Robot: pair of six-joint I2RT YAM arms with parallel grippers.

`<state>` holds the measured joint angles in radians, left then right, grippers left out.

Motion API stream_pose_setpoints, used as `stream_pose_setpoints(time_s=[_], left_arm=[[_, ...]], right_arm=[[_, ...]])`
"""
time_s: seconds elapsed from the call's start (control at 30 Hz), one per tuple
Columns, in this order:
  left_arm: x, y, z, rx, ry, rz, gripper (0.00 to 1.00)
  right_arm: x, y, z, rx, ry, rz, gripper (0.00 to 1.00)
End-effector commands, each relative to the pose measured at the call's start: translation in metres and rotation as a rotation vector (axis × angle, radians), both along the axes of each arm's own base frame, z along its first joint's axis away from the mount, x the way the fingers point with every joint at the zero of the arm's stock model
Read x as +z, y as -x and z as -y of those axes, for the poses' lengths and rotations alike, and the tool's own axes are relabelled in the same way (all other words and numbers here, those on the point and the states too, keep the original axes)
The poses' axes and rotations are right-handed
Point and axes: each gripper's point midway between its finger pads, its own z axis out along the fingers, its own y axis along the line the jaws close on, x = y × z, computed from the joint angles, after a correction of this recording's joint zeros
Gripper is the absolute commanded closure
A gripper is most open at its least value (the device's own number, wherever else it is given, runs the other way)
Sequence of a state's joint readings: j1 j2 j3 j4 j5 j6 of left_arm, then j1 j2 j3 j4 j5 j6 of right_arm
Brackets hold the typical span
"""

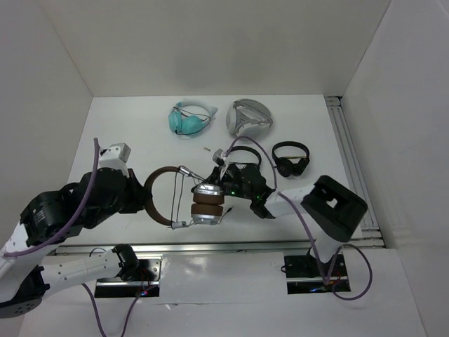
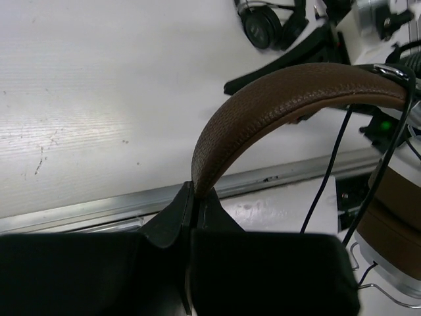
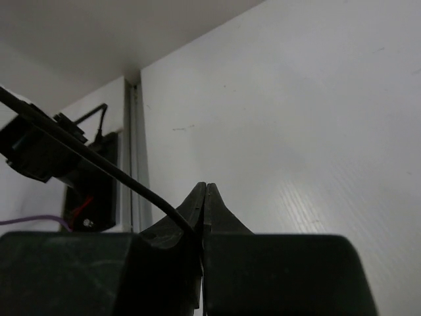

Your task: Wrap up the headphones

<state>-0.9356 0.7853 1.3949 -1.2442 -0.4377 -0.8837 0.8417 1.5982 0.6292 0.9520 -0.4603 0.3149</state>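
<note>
Centrally above the white tabletop (image 1: 140, 133), the headphones (image 1: 208, 205) are hanging in the air between both arms. Their silver earcups with brown pads are stacking toward the right and the thin headband is arcing toward the left. The left claw (image 2: 193, 201) is gripping that headband (image 2: 289, 99), its two matte black fingers pressing together on the band's edge. The left wrist view is showing what the overhead one is not: a pebbled, leather-like brown grain on the curved strap; both are showing a brushed metal rail (image 2: 79, 212) running along the tabletop's near edge. The right claw (image 3: 204, 197) is pinching the thin, smooth black cable (image 3: 118, 174), its fingers closed with the cord entering at their tips. That grip is showing only from the right wrist, since from above the claw is blending into dark hardware. The overhead view is taking in the teal headphones (image 1: 189, 119) and a small black pair (image 1: 290, 159), both lying farther back.
</note>
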Motion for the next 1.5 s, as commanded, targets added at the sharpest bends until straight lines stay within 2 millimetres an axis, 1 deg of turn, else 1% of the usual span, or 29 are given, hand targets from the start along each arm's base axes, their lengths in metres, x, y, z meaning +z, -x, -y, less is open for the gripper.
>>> stream_pose_setpoints(time_s=[0.0,0.07,0.1,0.17,0.2,0.23,0.27,0.3,0.5,0.63,0.7,0.73,0.77,0.8,0.83,0.87,0.9,0.93,0.97,1.0,1.03,1.07,1.13,1.2,1.27,1.3,1.33,1.37,1.47], left_arm=[[0.056,-0.017,-0.006,0.178,0.259,0.132,1.00],[0.058,-0.020,-0.016,0.237,0.265,0.154,1.00],[0.060,-0.020,-0.020,0.259,0.269,0.155,1.00],[0.060,-0.025,-0.023,0.302,0.260,0.156,1.00],[0.062,-0.026,-0.031,0.346,0.254,0.160,1.00],[0.061,-0.027,-0.035,0.375,0.246,0.155,1.00],[0.056,-0.030,-0.036,0.406,0.218,0.139,1.00],[0.053,-0.032,-0.040,0.423,0.184,0.141,1.00],[0.064,-0.044,-0.052,0.528,0.122,0.171,1.00],[0.066,-0.057,-0.048,0.550,0.065,0.173,1.00],[0.068,-0.067,-0.047,0.578,0.060,0.183,1.00],[0.067,-0.070,-0.048,0.585,0.052,0.190,1.00],[0.060,-0.076,-0.045,0.578,0.018,0.180,1.00],[0.056,-0.082,-0.046,0.602,0.004,0.179,1.00],[0.051,-0.089,-0.044,0.613,-0.007,0.179,1.00],[0.042,-0.095,-0.042,0.627,-0.034,0.159,1.00],[0.034,-0.099,-0.045,0.655,-0.055,0.142,1.00],[0.027,-0.104,-0.044,0.671,-0.069,0.130,1.00],[0.019,-0.107,-0.041,0.680,-0.080,0.113,1.00],[0.002,-0.113,-0.044,0.706,-0.126,0.080,1.00],[-0.006,-0.114,-0.045,0.713,-0.151,0.065,1.00],[-0.017,-0.115,-0.047,0.726,-0.182,0.052,1.00],[-0.029,-0.119,-0.053,0.763,-0.200,0.033,1.00],[-0.043,-0.119,-0.064,0.779,-0.250,0.011,1.00],[-0.055,-0.120,-0.065,0.777,-0.270,-0.020,1.00],[-0.064,-0.117,-0.068,0.760,-0.313,-0.038,1.00],[-0.068,-0.116,-0.067,0.734,-0.316,-0.051,1.00],[-0.078,-0.115,-0.066,0.703,-0.344,-0.071,1.00],[-0.091,-0.119,-0.052,0.601,-0.351,-0.094,1.00]], right_arm=[[0.020,0.020,-0.017,0.083,-0.211,-0.030,0.97],[0.013,0.029,-0.022,0.108,-0.236,-0.051,0.96],[0.001,0.032,-0.026,0.118,-0.230,-0.085,0.96],[0.001,0.047,-0.031,0.156,-0.261,-0.078,0.96],[-0.006,0.053,-0.032,0.157,-0.262,-0.083,0.95],[-0.006,0.057,-0.031,0.155,-0.267,-0.083,0.95],[-0.014,0.061,-0.030,0.151,-0.256,-0.095,0.95],[-0.018,0.059,-0.030,0.138,-0.251,-0.102,0.95],[-0.044,0.088,-0.024,0.137,-0.167,-0.129,0.95],[-0.056,0.106,-0.026,0.110,-0.086,-0.129,1.00],[-0.063,0.106,-0.023,0.044,-0.047,-0.137,1.00],[-0.057,0.107,-0.023,0.025,-0.043,-0.116,1.00],[-0.071,0.122,-0.024,0.029,0.028,-0.128,1.00],[-0.069,0.117,-0.026,-0.035,0.045,-0.114,1.00],[-0.078,0.134,-0.027,-0.016,0.123,-0.098,1.00],[-0.080,0.137,-0.028,-0.022,0.161,-0.088,1.00],[-0.067,0.137,-0.039,-0.033,0.163,-0.073,1.00],[-0.056,0.141,-0.042,-0.037,0.167,-0.047,1.00],[-0.063,0.154,-0.041,-0.016,0.228,-0.040,1.00],[-0.049,0.156,-0.046,-0.028,0.217,-0.021,1.00],[-0.042,0.159,-0.046,-0.033,0.224,-0.004,1.00],[-0.034,0.171,-0.042,-0.018,0.245,0.022,1.00],[-0.012,0.175,-0.042,-0.036,0.235,0.047,1.00],[0.016,0.191,-0.037,-0.022,0.233,0.093,1.00],[0.041,0.189,-0.030,-0.071,0.228,0.140,1.00],[0.039,0.194,-0.023,-0.074,0.279,0.153,1.00],[0.064,0.188,-0.020,-0.120,0.255,0.181,1.00],[0.065,0.189,-0.014,-0.122,0.284,0.197,1.00],[0.097,0.183,-0.005,-0.145,0.248,0.227,1.00]])
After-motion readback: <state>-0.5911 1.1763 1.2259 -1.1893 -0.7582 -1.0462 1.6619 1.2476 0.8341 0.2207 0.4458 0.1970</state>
